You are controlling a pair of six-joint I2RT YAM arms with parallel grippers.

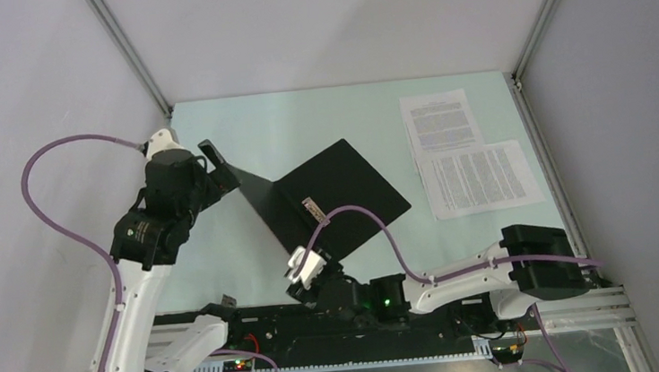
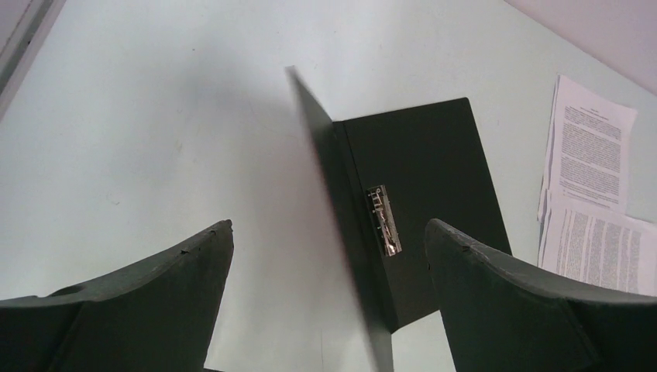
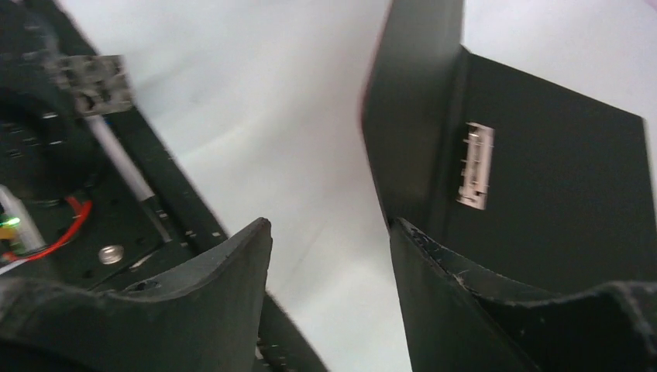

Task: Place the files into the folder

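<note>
Folder open, its raised cover blurred edge-on — left and right jaws spread — files partly cut off.

Matt black folder interior, shiny metal clip, paper files.

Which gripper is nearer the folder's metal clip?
Right. The right gripper sits just nearside of the metal clip, at the folder's near corner; the left gripper is farther off to its left, by the raised cover.
</note>
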